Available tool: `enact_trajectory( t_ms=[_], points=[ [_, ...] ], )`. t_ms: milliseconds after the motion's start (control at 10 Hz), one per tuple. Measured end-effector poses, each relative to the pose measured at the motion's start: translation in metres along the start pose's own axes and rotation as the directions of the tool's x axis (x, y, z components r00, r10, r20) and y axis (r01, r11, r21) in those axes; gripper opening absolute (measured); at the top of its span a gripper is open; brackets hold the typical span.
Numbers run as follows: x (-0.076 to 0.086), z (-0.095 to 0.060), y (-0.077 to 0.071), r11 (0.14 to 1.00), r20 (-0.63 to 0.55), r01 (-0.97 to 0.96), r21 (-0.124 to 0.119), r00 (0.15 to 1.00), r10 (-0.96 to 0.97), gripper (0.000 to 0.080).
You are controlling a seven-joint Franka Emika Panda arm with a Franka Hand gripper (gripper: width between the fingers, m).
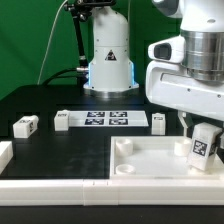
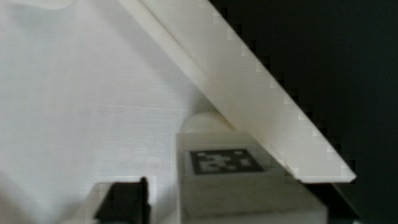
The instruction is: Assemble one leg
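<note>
Black tabletop (image 1: pixel 50 100), green backdrop (image 1: pixel 30 40), white tray (image 1: pixel 150 172) at front, gripper (image 1: pixel 200 130) above tray corner on exterior view's right, 1 tagged leg (image 1: pixel 203 146) between its fingers (image 2: pixel 125 200), cannot tell whether clamped or loose, marker board (image 1: pixel 105 119) behind tray.

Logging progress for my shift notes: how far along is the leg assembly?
Done: one leg is already at the tray, tilted, toward the exterior view's right. In hand: the end effector straddles that leg; whether it grips is unclear. Left: the leg does not look seated upright yet, and other legs lie loose on the table.
</note>
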State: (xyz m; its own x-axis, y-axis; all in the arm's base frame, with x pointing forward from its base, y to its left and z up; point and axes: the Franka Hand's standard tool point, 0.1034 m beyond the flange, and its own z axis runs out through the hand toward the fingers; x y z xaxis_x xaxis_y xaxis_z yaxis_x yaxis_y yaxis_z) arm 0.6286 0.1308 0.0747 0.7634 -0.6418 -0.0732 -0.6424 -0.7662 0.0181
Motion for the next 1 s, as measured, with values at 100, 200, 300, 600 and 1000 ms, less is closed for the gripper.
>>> enact_trajectory(
  t_ms=[100,200,300,600,1000],
  points=[
    [-0.0014,-0.0005,-0.0004,0.994,0.003,0.104,-0.012,0.995,-0.104,0.0529],
    [-0.0014,-0.0011,-0.0014,0.97,0.001,0.245,-0.012,0.97,-0.245,0.0615],
    [-0.0019,-0.0017,-0.0041,0.95,-0.007,0.313,-0.008,0.95,-0.313,0.0615],
    [-0.0061,-0.0045,-0.009,0.774,-0.022,0.632,-0.028,0.774,-0.633,0.0649],
    [0.0,-0.0062,-0.0063,0.443,-0.012,0.896,-0.036,0.443,-0.896,0.0649]
  ],
)
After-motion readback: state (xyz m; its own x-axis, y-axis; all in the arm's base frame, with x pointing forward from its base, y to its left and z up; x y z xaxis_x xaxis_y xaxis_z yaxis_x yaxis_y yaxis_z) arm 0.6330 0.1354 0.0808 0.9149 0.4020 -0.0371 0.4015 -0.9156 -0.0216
